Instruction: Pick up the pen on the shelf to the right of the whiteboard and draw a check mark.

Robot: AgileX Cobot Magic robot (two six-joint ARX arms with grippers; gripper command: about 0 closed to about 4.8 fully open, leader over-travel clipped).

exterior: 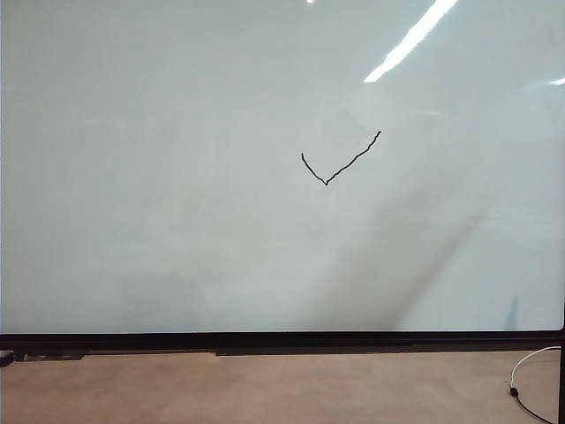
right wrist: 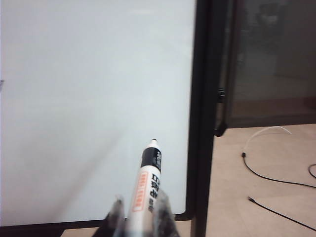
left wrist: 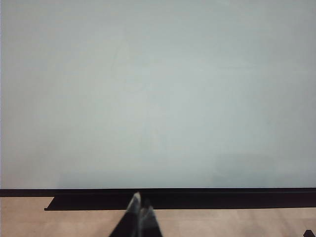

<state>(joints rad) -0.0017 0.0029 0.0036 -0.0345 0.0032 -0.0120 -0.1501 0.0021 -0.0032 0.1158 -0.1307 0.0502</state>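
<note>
Two grippers face the large glossy pale whiteboard (exterior: 177, 221): right gripper (right wrist: 140, 217) clamps the slim white pen (right wrist: 147, 180), tip off the board; left gripper (left wrist: 140, 207) is pinched closed, empty.

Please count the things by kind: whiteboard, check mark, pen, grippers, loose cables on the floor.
whiteboard: 1
check mark: 1
pen, held in the right gripper: 1
grippers, with the left gripper shut and empty: 2
cables: 2
Total: 7

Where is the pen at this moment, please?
In the right wrist view, the pen is held in the right gripper, tip pointing at the whiteboard near its right frame.
</note>
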